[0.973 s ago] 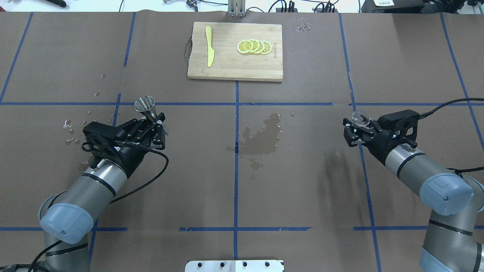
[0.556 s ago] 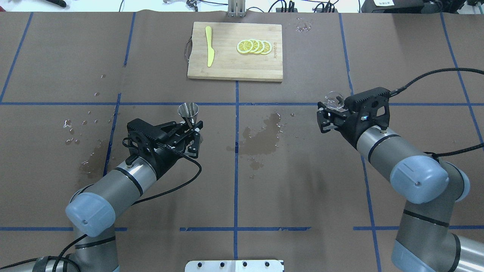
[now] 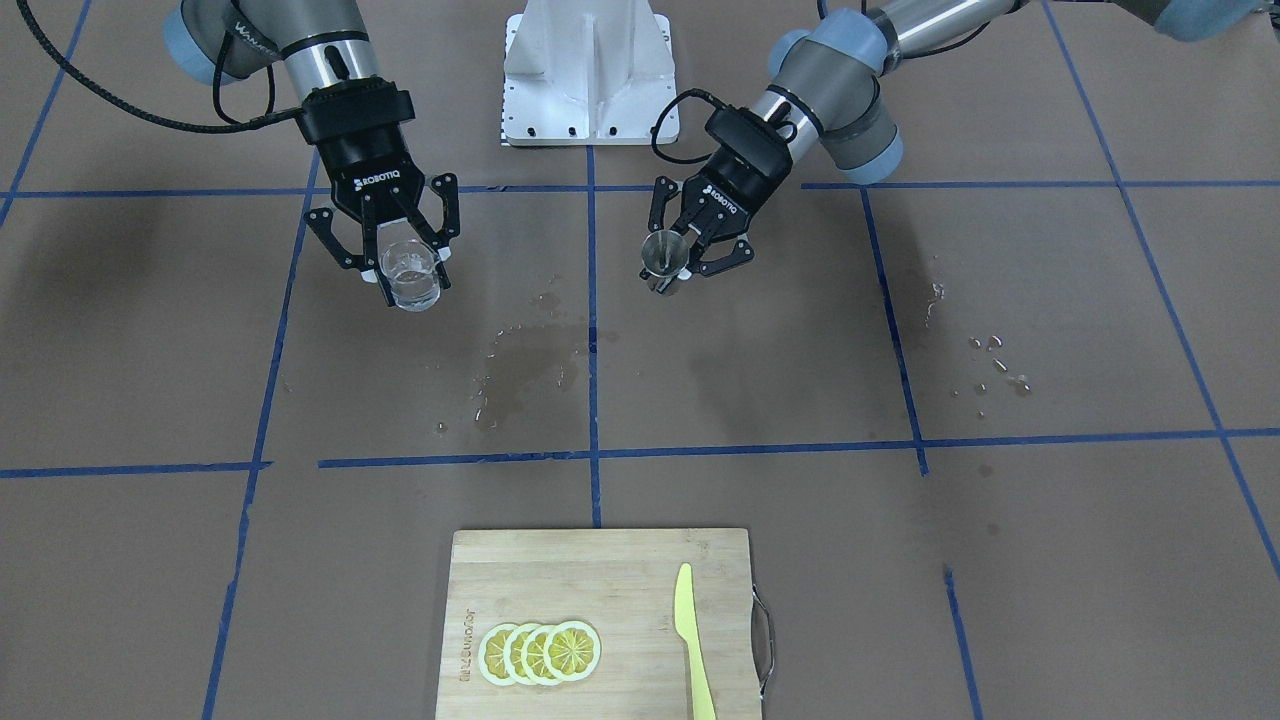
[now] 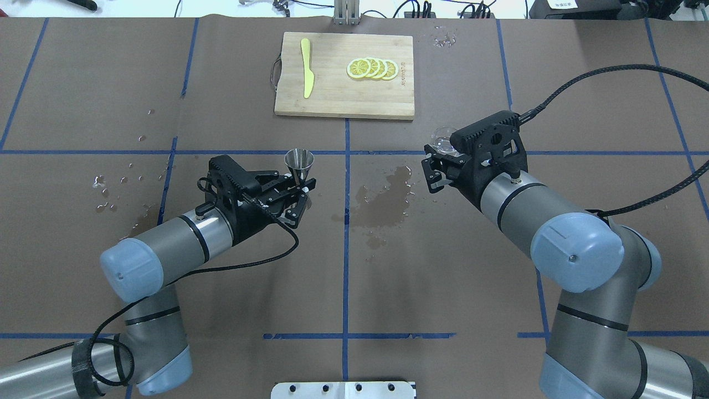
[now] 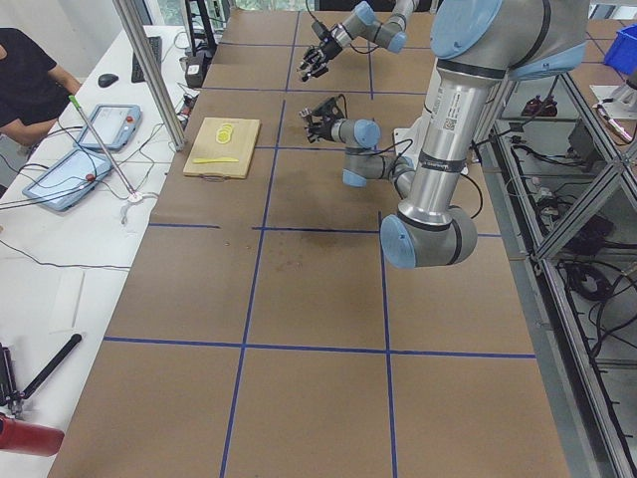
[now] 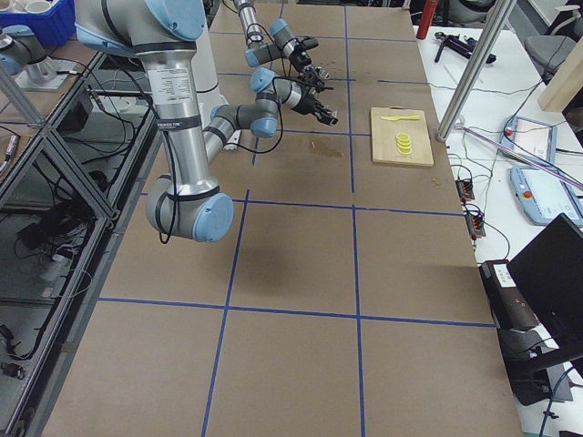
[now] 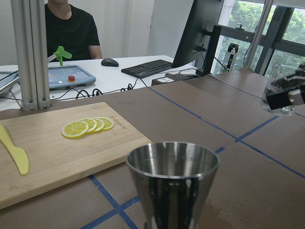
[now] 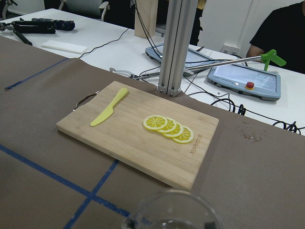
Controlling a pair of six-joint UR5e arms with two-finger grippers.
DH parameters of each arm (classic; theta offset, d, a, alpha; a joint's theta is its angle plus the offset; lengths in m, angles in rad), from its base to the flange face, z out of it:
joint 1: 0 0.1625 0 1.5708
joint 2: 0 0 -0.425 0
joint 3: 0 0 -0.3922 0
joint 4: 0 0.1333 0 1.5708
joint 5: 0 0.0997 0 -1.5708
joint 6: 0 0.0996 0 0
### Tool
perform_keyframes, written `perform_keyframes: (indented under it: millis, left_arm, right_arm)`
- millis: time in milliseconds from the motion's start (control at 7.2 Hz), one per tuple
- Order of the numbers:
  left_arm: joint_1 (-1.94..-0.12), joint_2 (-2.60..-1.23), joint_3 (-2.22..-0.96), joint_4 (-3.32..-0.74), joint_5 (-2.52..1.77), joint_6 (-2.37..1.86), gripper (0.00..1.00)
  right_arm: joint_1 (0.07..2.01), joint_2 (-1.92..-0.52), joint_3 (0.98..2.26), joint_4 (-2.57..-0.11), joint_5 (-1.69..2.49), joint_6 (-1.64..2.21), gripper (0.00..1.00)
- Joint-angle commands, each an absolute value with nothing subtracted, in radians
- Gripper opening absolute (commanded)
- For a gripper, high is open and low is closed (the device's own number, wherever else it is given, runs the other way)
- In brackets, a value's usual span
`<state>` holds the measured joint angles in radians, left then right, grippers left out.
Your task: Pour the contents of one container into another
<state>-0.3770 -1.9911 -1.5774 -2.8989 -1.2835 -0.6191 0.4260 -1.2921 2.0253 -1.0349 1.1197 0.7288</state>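
Note:
A small steel measuring cup point(image 4: 299, 160) stands upright in my left gripper point(image 4: 298, 187), which is shut on its narrow base, left of the table's middle. The left wrist view shows the cup's open rim point(image 7: 171, 164) close up. My right gripper point(image 4: 440, 156) is shut on a clear glass point(image 4: 443, 137) holding a little water, right of the middle. From the front the glass point(image 3: 411, 276) hangs between the right gripper's fingers point(image 3: 440, 250), and the steel cup point(image 3: 662, 256) sits in the left gripper point(image 3: 675, 268). The two containers are held well apart.
A wooden cutting board point(image 4: 332, 100) at the table's far middle carries lemon slices point(image 4: 372, 68) and a yellow knife point(image 4: 306, 67). A wet patch point(image 4: 382, 202) darkens the paper between the arms, with droplets point(image 4: 102, 183) at the left. A person point(image 7: 71, 28) sits beyond the table.
Both arms have swung inward toward the table's middle, each carrying its container. The steel cup moved right and the glass moved left and farther back.

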Motion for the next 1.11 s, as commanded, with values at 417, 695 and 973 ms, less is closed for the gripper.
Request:
perform_keyframes:
  millis: [417,695,973]
  left_arm:
    - [-0.380,-2.088,-1.447,-2.981,-1.341,-0.611,0.00]
    - [-0.380,-2.134,-1.408,-2.981,-1.338,-0.611,0.00]
    - [-0.379,-2.166,-1.384,-2.979,-1.338,-0.611,0.00]
  right_arm:
    - [0.397,-1.146,2.036,-1.315,1.123,0.577,0.00]
    - [0.383,-1.138,2.032,-1.315,1.129,0.463,0.00]
    - [0.383,-1.120,2.033,-1.315,1.123,0.440,0.00]
